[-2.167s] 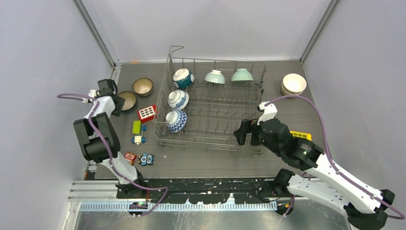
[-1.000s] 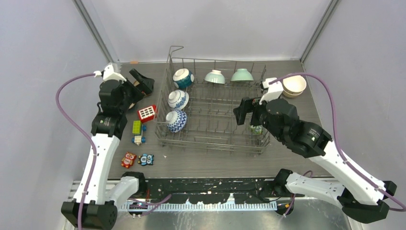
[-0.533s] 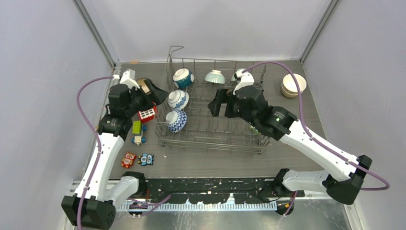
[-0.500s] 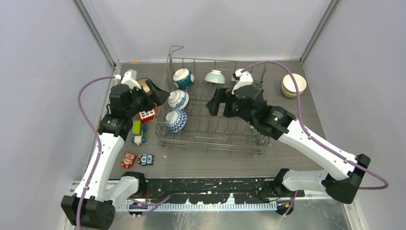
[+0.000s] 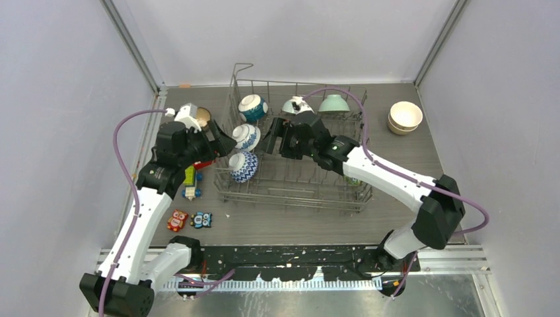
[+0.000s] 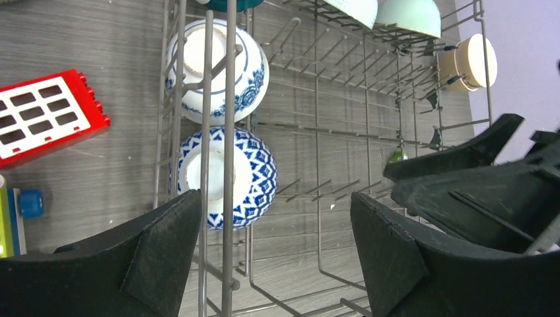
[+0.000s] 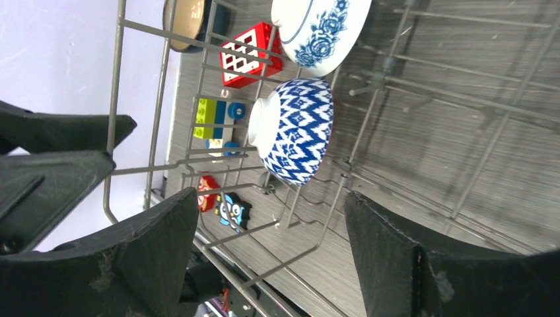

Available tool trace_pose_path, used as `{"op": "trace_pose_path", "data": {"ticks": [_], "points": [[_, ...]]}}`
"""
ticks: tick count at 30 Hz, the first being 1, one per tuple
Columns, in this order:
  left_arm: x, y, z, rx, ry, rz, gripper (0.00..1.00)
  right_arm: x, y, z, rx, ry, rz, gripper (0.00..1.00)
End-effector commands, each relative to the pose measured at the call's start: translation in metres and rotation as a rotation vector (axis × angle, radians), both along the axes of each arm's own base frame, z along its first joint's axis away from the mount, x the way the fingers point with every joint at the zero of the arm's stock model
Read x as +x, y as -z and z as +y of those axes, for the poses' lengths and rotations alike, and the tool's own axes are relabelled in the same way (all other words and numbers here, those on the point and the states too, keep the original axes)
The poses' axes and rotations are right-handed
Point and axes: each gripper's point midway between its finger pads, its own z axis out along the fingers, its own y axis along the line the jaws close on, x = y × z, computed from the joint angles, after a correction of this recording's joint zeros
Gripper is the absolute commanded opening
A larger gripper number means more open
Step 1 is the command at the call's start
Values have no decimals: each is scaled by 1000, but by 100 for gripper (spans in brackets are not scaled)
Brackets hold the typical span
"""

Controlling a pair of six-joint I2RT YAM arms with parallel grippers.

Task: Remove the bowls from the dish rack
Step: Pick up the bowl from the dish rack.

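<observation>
The grey wire dish rack (image 5: 290,197) holds three blue-and-white bowls in its left column: one at the back (image 5: 253,107), a floral one (image 5: 245,137) and a zigzag one (image 5: 243,166). A mint bowl (image 5: 334,103) stands at the back; my right arm half hides another (image 5: 288,105). My left gripper (image 5: 224,142) is open at the rack's left rim, beside the floral bowl and empty. My right gripper (image 5: 271,137) is open inside the rack, facing the zigzag bowl (image 7: 295,129) and floral bowl (image 7: 321,30), touching neither.
Cream bowls (image 5: 405,116) are stacked on the table at the right, and a brown bowl (image 5: 202,116) sits left of the rack. Toy blocks lie left of the rack: red (image 7: 251,54), green (image 5: 189,175), owl figures (image 5: 201,219). The two grippers are close together.
Both arms have swung in toward the rack's left column, the left from the table's left side, the right from the rack's right side. The right jaw has narrowed slightly; the left has opened wider.
</observation>
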Motion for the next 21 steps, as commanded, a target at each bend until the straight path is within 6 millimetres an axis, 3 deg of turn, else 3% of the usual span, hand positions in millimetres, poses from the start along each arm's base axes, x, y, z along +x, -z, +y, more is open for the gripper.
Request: {"op": "trace_pose_path", "data": {"ticks": [1, 5, 14, 21], "points": [[-9, 6, 6, 46, -7, 3, 83, 3, -19, 30, 164, -45, 36, 83], [-11, 10, 5, 47, -3, 13, 81, 8, 0, 40, 154, -52, 90, 79], [-13, 14, 3, 50, 5, 20, 78, 15, 18, 56, 143, -58, 196, 74], [-13, 13, 1, 49, 9, 18, 77, 14, 34, 56, 110, -27, 282, 70]]}}
